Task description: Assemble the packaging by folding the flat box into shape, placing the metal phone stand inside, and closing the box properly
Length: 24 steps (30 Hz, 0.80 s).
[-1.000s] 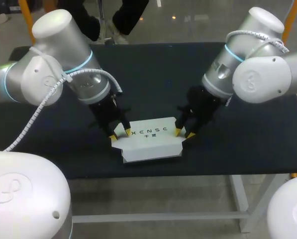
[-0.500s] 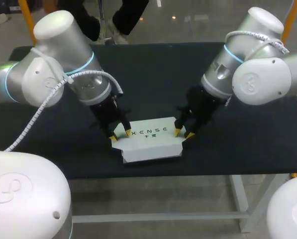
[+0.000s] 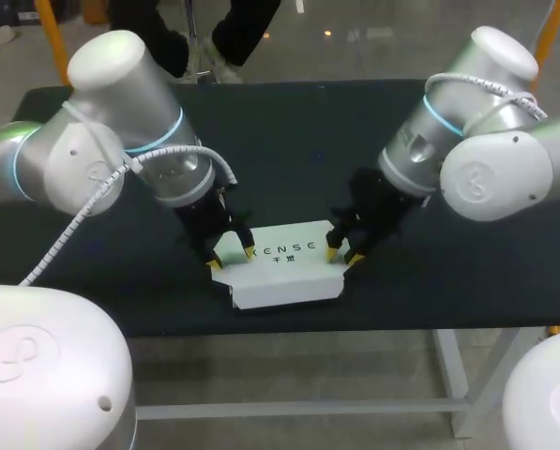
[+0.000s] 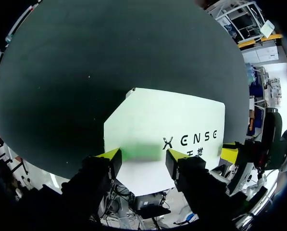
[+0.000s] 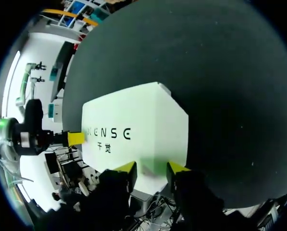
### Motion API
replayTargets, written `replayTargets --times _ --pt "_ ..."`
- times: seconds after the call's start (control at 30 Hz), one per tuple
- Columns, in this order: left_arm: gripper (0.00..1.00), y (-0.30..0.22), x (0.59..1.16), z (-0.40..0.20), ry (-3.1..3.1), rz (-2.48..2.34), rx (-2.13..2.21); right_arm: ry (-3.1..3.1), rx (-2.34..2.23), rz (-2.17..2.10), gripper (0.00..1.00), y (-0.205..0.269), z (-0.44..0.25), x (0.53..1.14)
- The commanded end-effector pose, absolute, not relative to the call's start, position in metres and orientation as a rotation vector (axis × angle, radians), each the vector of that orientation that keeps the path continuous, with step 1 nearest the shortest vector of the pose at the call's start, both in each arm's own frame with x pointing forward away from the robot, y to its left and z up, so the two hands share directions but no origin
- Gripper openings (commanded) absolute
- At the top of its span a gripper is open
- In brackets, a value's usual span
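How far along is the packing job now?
Nothing looks finished. The white cardboard box lies low on the black table. In hand: left gripper and right gripper sit open at its two ends. Left: shaping it, loading the metal stand, which no view shows, and closing.

The white flat cardboard box (image 3: 284, 274) with dark print lies level at the 6 o'clock side of the black table (image 3: 355, 122), near its edge.

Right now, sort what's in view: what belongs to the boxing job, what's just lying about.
Job: white box, left gripper, right gripper, one at each end of it. The phone stand is not visible.
Lying about: only the black table underneath.
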<state>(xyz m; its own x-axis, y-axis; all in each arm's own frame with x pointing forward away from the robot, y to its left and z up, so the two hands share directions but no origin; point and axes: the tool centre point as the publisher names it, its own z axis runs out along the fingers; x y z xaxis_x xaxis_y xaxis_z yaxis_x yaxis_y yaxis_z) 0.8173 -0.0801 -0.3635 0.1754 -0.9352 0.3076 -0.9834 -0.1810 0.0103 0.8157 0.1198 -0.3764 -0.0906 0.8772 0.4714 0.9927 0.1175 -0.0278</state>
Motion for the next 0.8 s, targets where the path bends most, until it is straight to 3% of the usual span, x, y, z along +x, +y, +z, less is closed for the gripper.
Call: replayTargets --times 0.03,0.17,0.53,0.8 --pt "0.65 -0.078 0.811 -0.368 -1.857 0.383 2.247 -2.032 -1.811 -0.454 0.45 0.117 -0.381 0.814" --pt "0.56 -0.077 0.811 -0.369 -1.859 0.413 2.242 -2.032 -1.804 -0.477 0.45 0.116 -0.383 0.816" --pt "0.57 -0.073 0.81 -0.375 -1.884 0.468 2.226 -2.041 -1.79 -0.511 0.46 0.116 -0.386 0.82" --pt "0.5 -0.072 0.81 -0.379 -1.899 0.517 2.194 -2.046 -1.78 -0.539 0.46 0.116 -0.387 0.819"
